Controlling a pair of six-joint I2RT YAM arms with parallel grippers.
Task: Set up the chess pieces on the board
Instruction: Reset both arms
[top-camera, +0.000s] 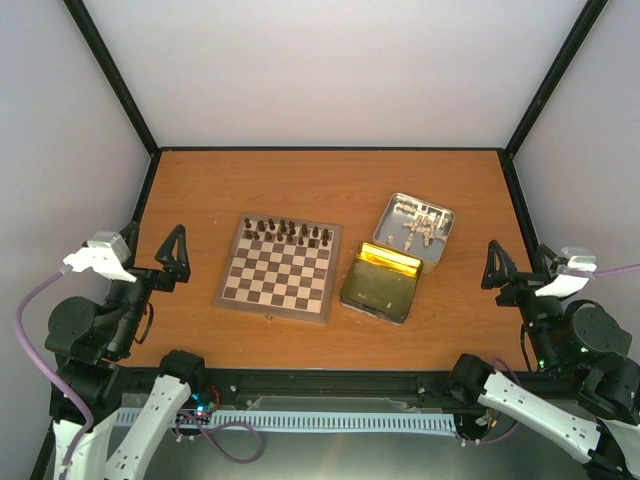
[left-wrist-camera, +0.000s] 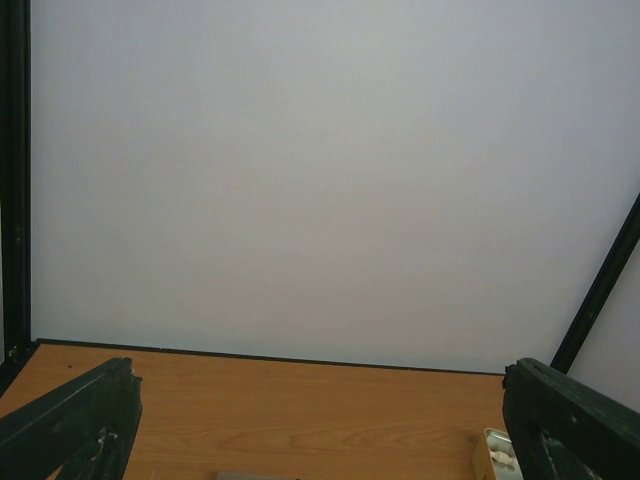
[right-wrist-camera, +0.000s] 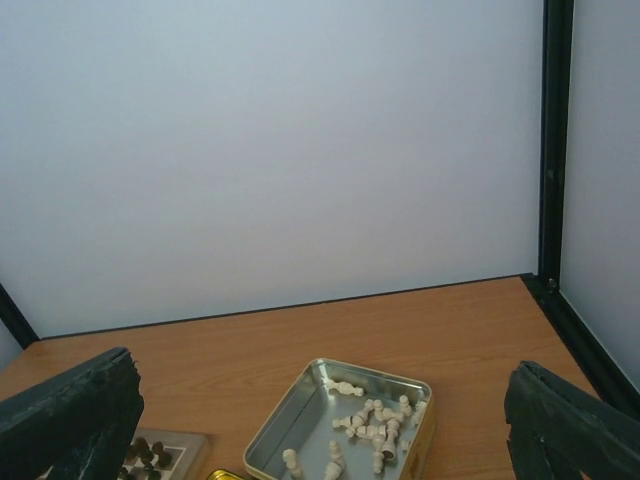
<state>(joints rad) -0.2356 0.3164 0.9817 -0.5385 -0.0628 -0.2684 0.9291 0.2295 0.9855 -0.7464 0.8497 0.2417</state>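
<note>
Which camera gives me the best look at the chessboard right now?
Top external: the whole board lies in view, dark pieces along its far rows. Right wrist catches only one corner at its bottom edge; left wrist shows at most a sliver.

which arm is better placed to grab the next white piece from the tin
Right, probably. The white pieces lie in the open tin to the right of the board, nearer the right hand, which is open and empty. The left hand is on the board's other side.
</note>
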